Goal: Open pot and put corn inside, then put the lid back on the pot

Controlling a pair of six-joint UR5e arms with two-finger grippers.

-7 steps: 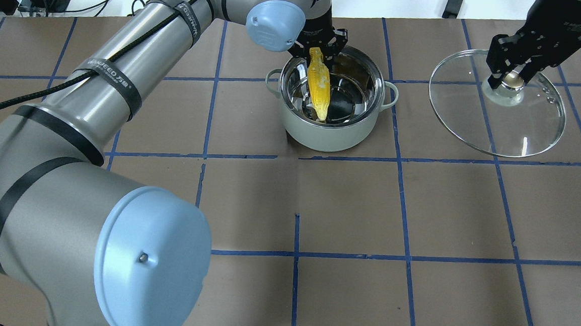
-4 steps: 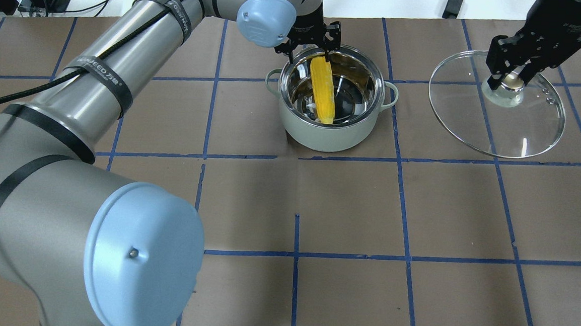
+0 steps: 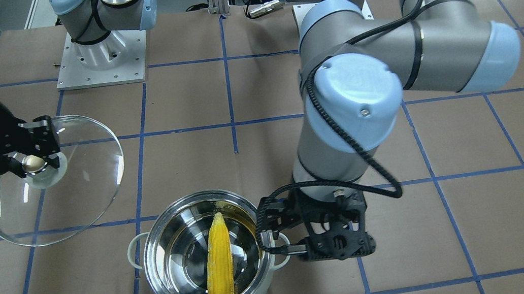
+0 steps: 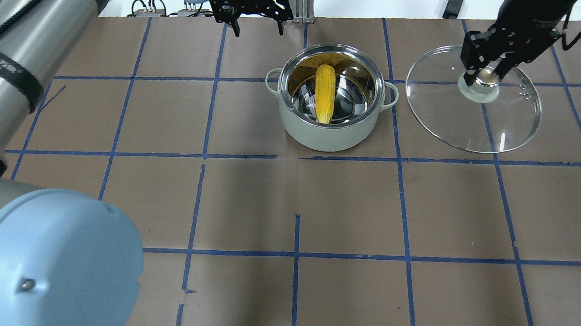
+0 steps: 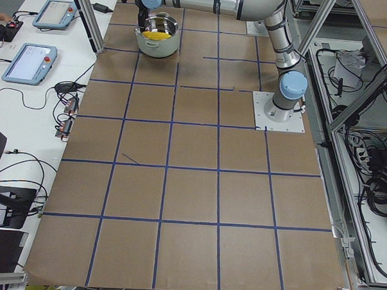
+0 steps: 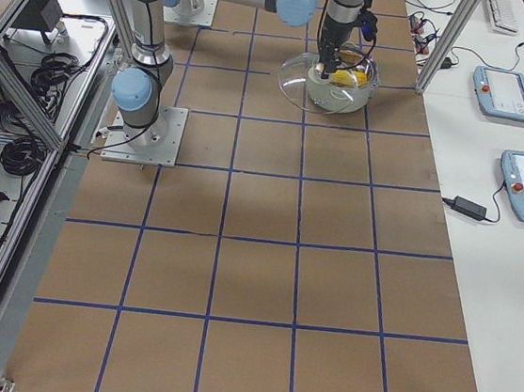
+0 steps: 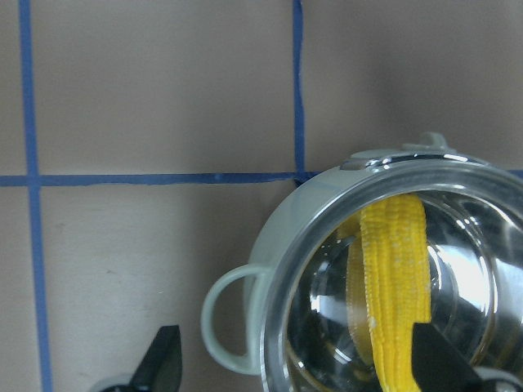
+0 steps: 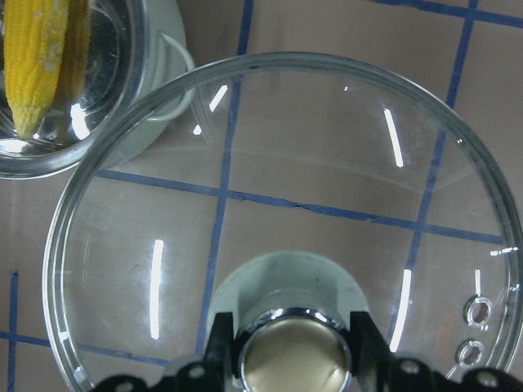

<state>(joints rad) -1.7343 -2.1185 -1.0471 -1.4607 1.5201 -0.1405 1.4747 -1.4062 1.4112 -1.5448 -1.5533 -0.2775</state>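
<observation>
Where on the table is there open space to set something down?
Bare: the table squares on the robot's side of the pot, and those left of it. Crowded: the far row, with pot, left gripper, and right gripper holding the lid.

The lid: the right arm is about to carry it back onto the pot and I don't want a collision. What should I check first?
1. The corn lies inside the rim of the pot, seen from above: ok.
2. The corn's upper end sits below the rim: cannot tell.
3. The left gripper is open and off the corn: ok.
4. The left gripper is out from over the pot's opening: ok. It sits close beside one handle, so room for the rim of the lid: cannot tell.
5. The right gripper is shut on the lid's knob: ok.
</observation>
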